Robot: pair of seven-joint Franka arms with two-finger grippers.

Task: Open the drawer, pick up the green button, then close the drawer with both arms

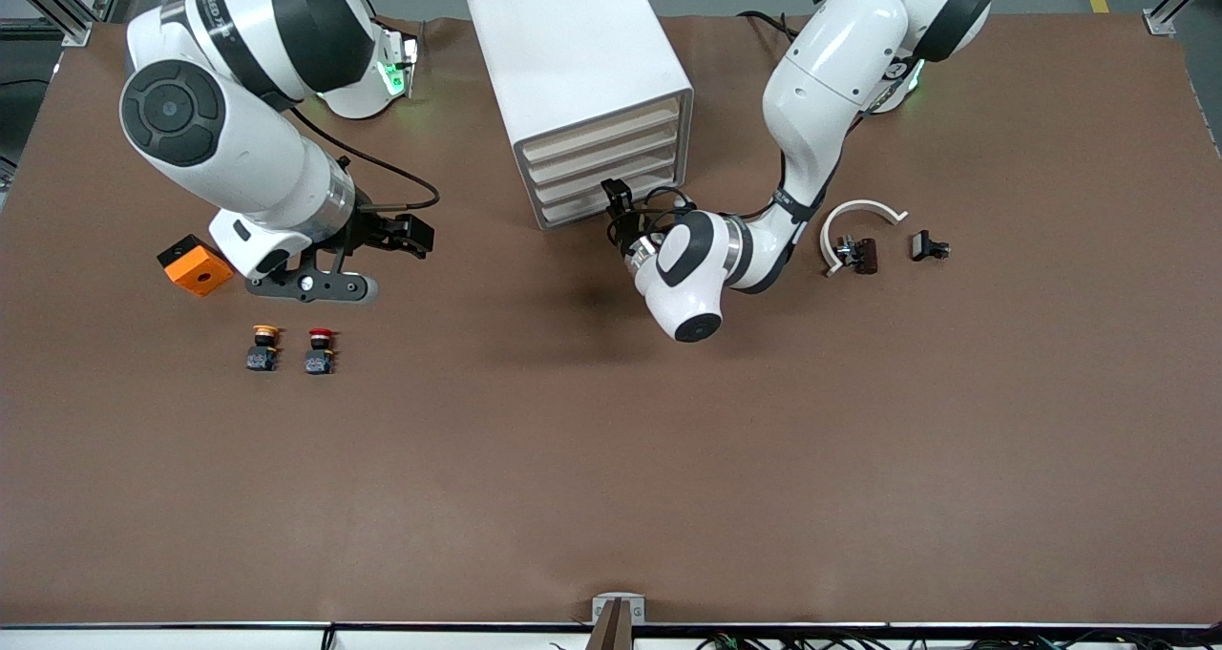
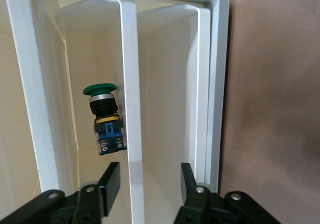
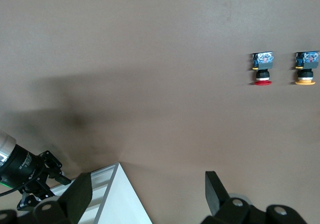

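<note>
In cabinet (image 2: 220, 59), green button (image 2: 102, 115) visible; left claw (image 2: 150, 181) apart, straddling drawer (image 2: 131, 109) front; right claw (image 3: 147, 194) apart, waiting.

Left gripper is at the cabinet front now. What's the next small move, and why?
Probably close the left gripper on the front edge of the second-lowest drawer and then pull. Its fingers straddle that edge, not yet pinching it, and the green button shows inside. The drawer looks shut in the front view. The right gripper waits open above the table.
</note>
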